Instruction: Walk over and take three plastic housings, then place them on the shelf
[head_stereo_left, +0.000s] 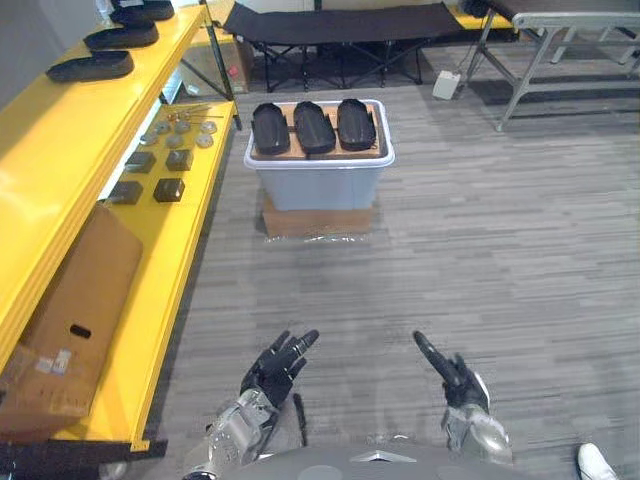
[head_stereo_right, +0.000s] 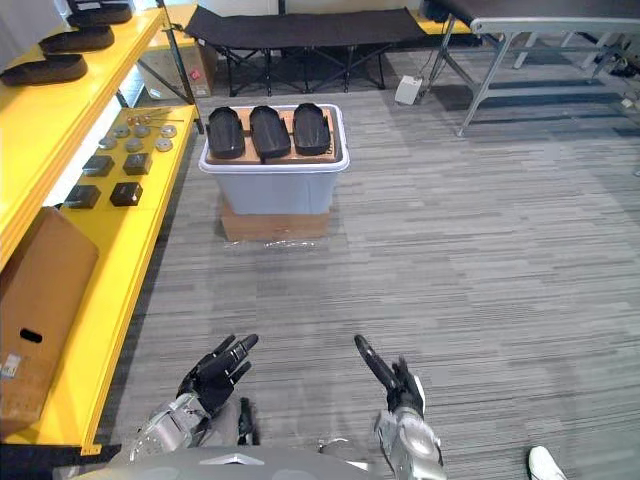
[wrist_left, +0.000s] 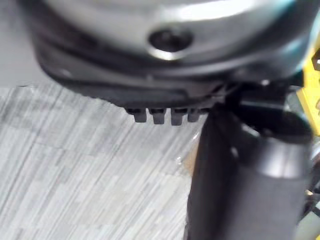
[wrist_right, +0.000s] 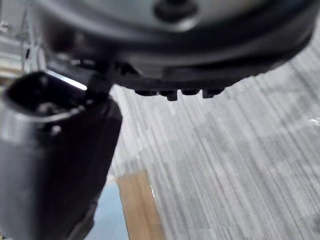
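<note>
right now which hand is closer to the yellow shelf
Left. The left hand is held open low in front, a short way right of the yellow shelf; the right hand is open beside it, farther out on the side away from the shelf.

Straight ahead of the fingers (head_stereo_left: 300, 345), well apart from them, a grey tub (head_stereo_left: 318, 185) with a white rim stands on a flat brown box (head_stereo_left: 318, 220). Grey striped carpet (head_stereo_left: 480, 250) runs beneath the fingers and on past the tub. Farther off stands a black folding cot (head_stereo_left: 340, 22), with a small white box (head_stereo_left: 446, 84) on the floor just beside it and a grey metal table (head_stereo_left: 570, 20) to the right. Left of the fingers lies a large cardboard box (head_stereo_left: 75, 310). Beyond it are small dark blocks (head_stereo_left: 168, 189), then round metal pieces (head_stereo_left: 180, 128). Behind and to the right of the fingers, a white shoe (head_stereo_left: 597, 461).
</note>
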